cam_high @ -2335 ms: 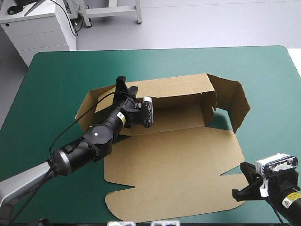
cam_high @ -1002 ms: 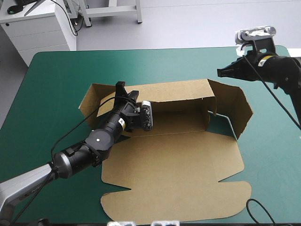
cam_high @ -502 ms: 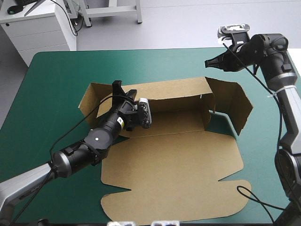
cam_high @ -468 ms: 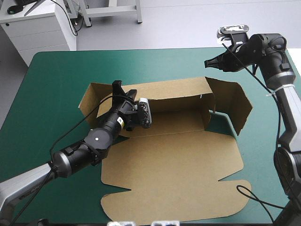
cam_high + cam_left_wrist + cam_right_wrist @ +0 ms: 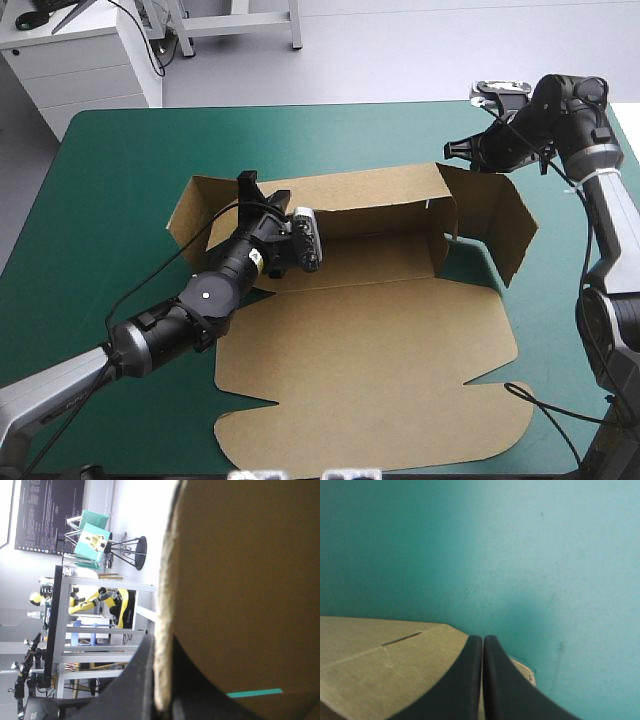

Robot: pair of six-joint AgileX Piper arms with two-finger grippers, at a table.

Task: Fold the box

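The brown box [image 5: 370,340] lay open in the middle of your bench [image 5: 120,160], on the teal-green cover. Its big flat part lay on the side near you. A long wall [image 5: 380,190] stood up along the far side. At each end of that wall a flap stuck out: the left flap [image 5: 185,215] and the right flap [image 5: 500,215]. Both stood up and leaned a little outward. Your left gripper [image 5: 265,190] was grasping the top edge of the long wall, near its left end. In the left wrist view the box [image 5: 240,580] filled most of what you could see. Its thin edge ran down between the black fingers [image 5: 142,680], which were all but pressed together on it. Your right gripper [image 5: 452,150] was at the far right of the box, just over the top corner where the right flap meets the long wall. It was clenched, with its two fingers pressed together in a point and nothing between them. In the right wrist view that point [image 5: 482,639] sat over a corner of the brown board [image 5: 380,670], with the bare cover [image 5: 545,555] ahead of it. You could not tell if the right gripper was touching the board or only close above it.
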